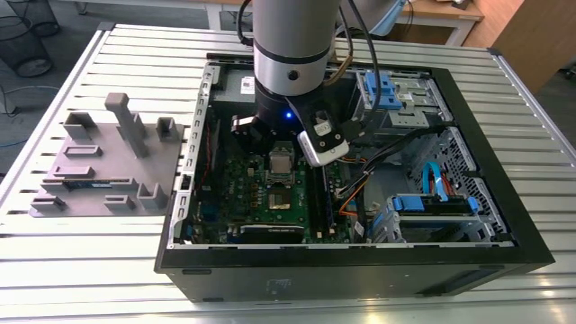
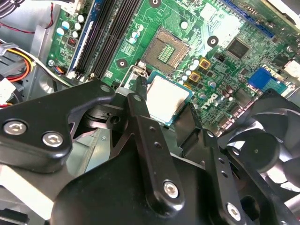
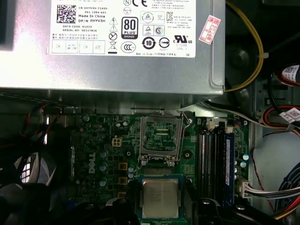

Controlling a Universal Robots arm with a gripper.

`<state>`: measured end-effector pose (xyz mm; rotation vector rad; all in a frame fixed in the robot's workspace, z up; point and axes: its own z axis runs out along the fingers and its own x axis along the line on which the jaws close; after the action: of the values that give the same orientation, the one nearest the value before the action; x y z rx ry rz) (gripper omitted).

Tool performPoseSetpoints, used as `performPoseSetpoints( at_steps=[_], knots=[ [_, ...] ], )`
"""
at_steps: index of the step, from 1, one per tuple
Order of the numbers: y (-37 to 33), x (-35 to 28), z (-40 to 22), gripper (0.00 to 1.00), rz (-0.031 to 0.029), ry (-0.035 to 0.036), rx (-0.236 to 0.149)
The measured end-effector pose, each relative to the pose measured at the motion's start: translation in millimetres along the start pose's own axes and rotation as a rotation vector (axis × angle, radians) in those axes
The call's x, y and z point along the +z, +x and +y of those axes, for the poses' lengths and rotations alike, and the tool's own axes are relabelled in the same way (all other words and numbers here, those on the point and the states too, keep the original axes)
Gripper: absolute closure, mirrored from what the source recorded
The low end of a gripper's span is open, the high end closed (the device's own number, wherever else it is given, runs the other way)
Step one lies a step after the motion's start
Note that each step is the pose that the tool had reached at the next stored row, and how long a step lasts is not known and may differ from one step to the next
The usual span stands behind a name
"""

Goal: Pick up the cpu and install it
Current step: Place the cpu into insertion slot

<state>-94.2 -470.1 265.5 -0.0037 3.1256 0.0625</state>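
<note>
Gleaming silver and square, the cpu shows a green rim.

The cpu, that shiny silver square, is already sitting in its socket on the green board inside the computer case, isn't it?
Not seated yet. In the second wrist view the cpu is held between the fingers over the green board, beside the socket, which lies open and empty. It is inside the computer case, as you said.

Grey parts holder lies beside open computer case.
</note>
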Motion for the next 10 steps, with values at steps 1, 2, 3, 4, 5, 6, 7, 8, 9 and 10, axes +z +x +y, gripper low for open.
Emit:
performPoseSetpoints(
  at_steps=[1, 2, 3, 4, 5, 6, 7, 8, 9, 10],
  knots=[
    [0.0, 0.3, 0.0, 0.53, 0.0000, 0.0000, 0.000],
    [0.0, 0.3, 0.0, 0.53, 0.0000, 0.0000, 0.000],
    [0.0, 0.3, 0.0, 0.53, 0.0000, 0.0000, 0.000],
    [0.0, 0.3, 0.0, 0.53, 0.0000, -0.0001, 0.000],
    [0.0, 0.3, 0.0, 0.53, 0.0000, 0.0000, 0.000],
    [0.0, 0.4, 0.0, 0.53, 0.0000, 0.0000, 0.000],
    [0.0, 0.4, 0.0, 0.53, 0.0000, 0.0000, 0.000],
    [0.0, 0.4, 0.0, 0.53, 0.0000, 0.0000, 0.000],
    [0.0, 0.4, 0.0, 0.53, 0.0000, 0.0000, 0.000],
    [0.0, 0.4, 0.0, 0.53, -0.0001, 0.0000, 0.000]
  ],
)
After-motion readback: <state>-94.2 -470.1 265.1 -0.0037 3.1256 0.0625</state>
